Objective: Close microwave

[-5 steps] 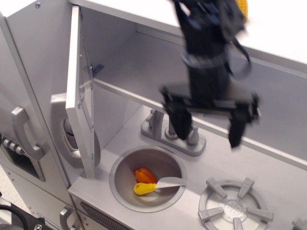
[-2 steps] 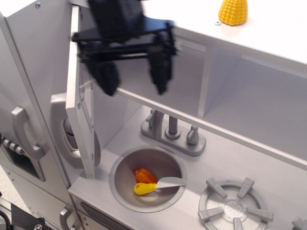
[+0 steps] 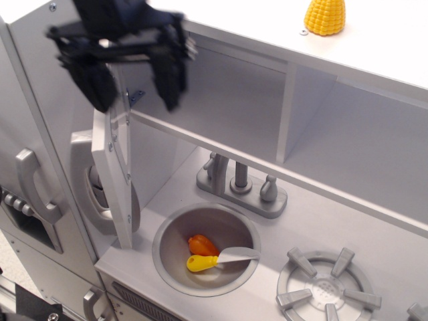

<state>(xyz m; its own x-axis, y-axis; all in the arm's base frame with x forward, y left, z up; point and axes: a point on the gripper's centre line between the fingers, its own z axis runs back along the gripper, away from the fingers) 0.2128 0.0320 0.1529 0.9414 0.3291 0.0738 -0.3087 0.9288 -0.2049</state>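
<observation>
The black gripper (image 3: pixel 134 83) is up at the top left, spread wide — one finger (image 3: pixel 93 83) on the outer side of the microwave door (image 3: pixel 110 167), the other (image 3: pixel 168 79) on the inner side. That door stands swung out, edge-on, at the upper compartment's left end. Below it a sink (image 3: pixel 175 231) holds orange and yellow toys.

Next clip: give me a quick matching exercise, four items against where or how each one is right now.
Items:
1. microwave door
2. tool
3. corn
4. yellow-handled utensil

States:
A. lying in the sink bowl
B. swung open, edge toward camera
C. on the white top surface
D. open, fingers on either side of the door's top

Pairs: 1-B, 2-D, 3-C, 4-A
</observation>
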